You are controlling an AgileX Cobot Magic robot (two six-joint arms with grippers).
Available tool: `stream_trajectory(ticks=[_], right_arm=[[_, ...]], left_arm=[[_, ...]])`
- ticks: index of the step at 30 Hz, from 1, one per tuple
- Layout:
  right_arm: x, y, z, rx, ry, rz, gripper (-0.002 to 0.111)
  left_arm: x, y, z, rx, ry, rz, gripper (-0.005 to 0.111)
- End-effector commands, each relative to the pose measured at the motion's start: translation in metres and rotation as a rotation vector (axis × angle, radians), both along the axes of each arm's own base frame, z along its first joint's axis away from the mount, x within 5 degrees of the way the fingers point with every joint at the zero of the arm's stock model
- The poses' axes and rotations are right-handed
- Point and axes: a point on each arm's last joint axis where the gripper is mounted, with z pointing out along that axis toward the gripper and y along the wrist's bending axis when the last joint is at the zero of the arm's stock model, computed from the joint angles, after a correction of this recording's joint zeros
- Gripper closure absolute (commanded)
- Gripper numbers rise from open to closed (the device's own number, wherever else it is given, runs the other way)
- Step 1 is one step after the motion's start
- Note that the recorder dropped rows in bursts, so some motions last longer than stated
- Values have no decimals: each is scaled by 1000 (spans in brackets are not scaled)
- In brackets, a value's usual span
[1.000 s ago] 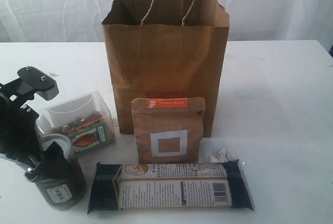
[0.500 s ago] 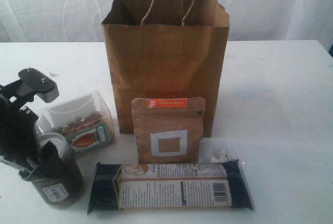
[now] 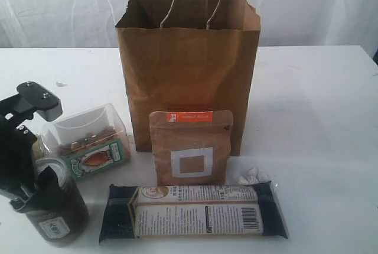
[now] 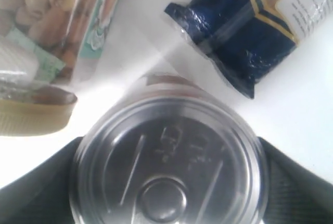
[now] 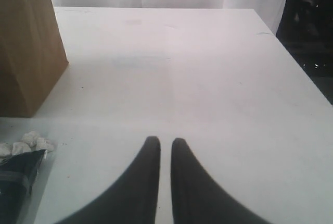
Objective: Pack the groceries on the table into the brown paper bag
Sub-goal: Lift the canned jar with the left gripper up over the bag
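Note:
The silver-lidded dark jar (image 3: 56, 214) is at the near left of the table (image 3: 313, 118), and my left gripper (image 3: 36, 190) is shut on it, a black finger on each side of the lid (image 4: 169, 166). The clear nut jar (image 3: 88, 139) lies on its side just behind. A brown pouch with an orange label (image 3: 190, 147) leans against the brown paper bag (image 3: 188, 71), which stands open at the middle. In front lies the long dark-blue packet (image 3: 192, 209). My right gripper (image 5: 165, 141) is shut and empty above bare table, to the right of the bag (image 5: 28, 41).
A few small white lumps (image 3: 253, 176) lie by the packet's right end. White curtains hang behind the table. The table's right edge (image 5: 291, 52) drops to a dark floor. Bare tabletop stretches to the right of the bag.
My left gripper has closed on the dark jar and shifted with it toward the near left. The right gripper has not moved.

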Motion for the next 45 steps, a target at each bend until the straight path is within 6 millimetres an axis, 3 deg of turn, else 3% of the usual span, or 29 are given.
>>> stream_trajectory(ticks=[1,6,9,14,15,19,20,22,24,29,32,38,45], right_arm=[[0,0,0,0,-10,2,100],[0,0,0,0,-10,2,100],[0,0,0,0,-10,2,100],[0,0,0,0,-10,2,100],[0,0,0,0,-10,2,100],[0,0,0,0,-10,2,100],[0,0,0,0,-10,2,100],[0,0,0,0,-10,2,100],[0,0,0,0,-10,2,100],[0,0,0,0,-10,2,100],[0,0,0,0,-10,2,100],[0,0,0,0,-10,2,100],[0,0,0,0,-10,2,100]], left_arm=[[-18,3,8,3,73,-9,107],[-29,7,31,-32,-12,-4,107],[-33,8,56,-69,-38,46,107],[-36,7,113,-112,-110,29,107],[-36,7,137,-139,-151,39,107],[-38,2,180,-255,-255,38,107],[-39,-3,204,-362,-334,36,107],[-33,-11,233,-521,-457,45,107],[-18,-18,249,-618,-580,46,107],[20,-36,256,-794,-757,6,107],[31,-41,258,-861,-801,-4,107],[48,-50,249,-823,-871,-68,107],[62,-82,230,-702,-975,-222,107]])
